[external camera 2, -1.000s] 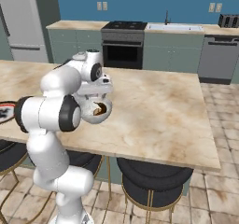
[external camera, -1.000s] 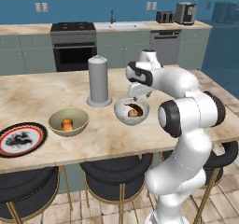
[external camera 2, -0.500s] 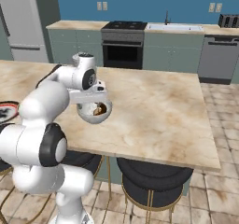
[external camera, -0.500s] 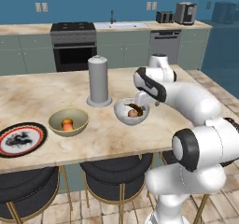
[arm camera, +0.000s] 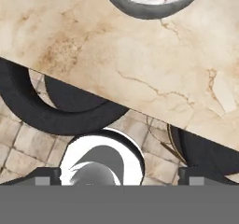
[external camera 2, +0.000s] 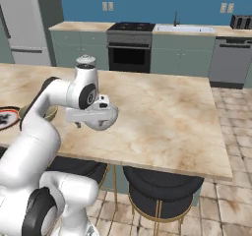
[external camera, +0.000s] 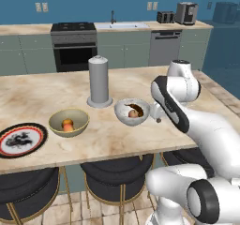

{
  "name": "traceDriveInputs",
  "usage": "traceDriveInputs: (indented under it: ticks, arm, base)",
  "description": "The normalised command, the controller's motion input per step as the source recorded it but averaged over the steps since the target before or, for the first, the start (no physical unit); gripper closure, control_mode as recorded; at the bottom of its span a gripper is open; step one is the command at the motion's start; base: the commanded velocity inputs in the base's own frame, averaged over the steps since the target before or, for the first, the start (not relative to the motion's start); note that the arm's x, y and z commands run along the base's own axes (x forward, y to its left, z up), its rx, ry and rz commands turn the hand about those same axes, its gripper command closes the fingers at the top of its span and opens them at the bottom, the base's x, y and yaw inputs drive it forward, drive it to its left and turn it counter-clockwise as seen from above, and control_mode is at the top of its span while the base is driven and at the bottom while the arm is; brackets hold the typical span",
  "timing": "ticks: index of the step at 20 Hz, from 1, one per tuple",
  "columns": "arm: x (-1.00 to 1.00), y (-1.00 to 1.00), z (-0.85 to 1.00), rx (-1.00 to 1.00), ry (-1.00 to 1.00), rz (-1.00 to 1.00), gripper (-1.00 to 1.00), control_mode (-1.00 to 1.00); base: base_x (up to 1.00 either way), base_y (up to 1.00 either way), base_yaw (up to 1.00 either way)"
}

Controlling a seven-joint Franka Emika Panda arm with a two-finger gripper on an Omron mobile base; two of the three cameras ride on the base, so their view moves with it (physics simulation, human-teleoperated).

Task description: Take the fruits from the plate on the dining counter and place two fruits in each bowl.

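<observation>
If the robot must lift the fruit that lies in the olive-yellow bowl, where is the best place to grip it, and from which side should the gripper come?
Probably from straight above. The orange fruit sits low inside the olive-yellow bowl, whose wall rings it and blocks a sideways approach. The fruit is small and round, so the open gripper should close across its widest middle, fingers going down between fruit and bowl wall. The tall grey cylinder behind leaves the top free.

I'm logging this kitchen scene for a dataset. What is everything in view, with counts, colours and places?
plate: one, black rim, red ring, white centre; counter's left end, no fruit on it.
olive-yellow bowl: one; right of plate, orange fruit inside.
white-grey bowl: one; mid-counter, brown fruit inside.
grey cylinder: one; upright behind the bowls.
dining counter: one, beige marble.
stools: black, under the counter.
stove: one, back wall.
gripper: open, beside the white-grey bowl.
</observation>
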Motion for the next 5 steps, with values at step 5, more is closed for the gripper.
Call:
traceDriveInputs:
  ticks: [5]
  arm:
    - [-1.00, -0.02, 0.72, 0.01, 0.00, 0.00, -1.00, -1.00]
  base:
    - [0.00, 0.00, 0.00]
